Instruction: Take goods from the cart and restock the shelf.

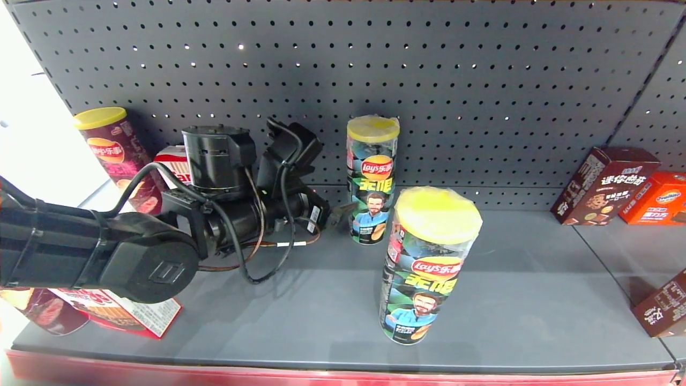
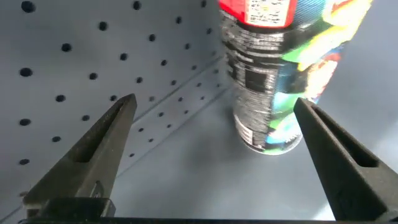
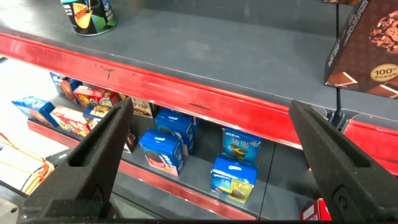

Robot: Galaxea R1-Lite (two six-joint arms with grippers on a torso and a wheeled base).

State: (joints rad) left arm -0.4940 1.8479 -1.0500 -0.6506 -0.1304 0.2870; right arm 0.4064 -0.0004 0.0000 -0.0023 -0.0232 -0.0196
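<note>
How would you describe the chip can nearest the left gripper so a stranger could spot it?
On the grey shelf, look along the pegboard to the middle. The can stands upright there, yellow-lidded, beside the left gripper. Its twin stands nearer the front edge, and the maroon can is far left.

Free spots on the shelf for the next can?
Largest: grey shelf between the front yellow-lidded green chip can and the brown box at right. Smaller: front strip between that can and the red-and-white box. Crowded: back left, around the left gripper and rear green can.
</note>
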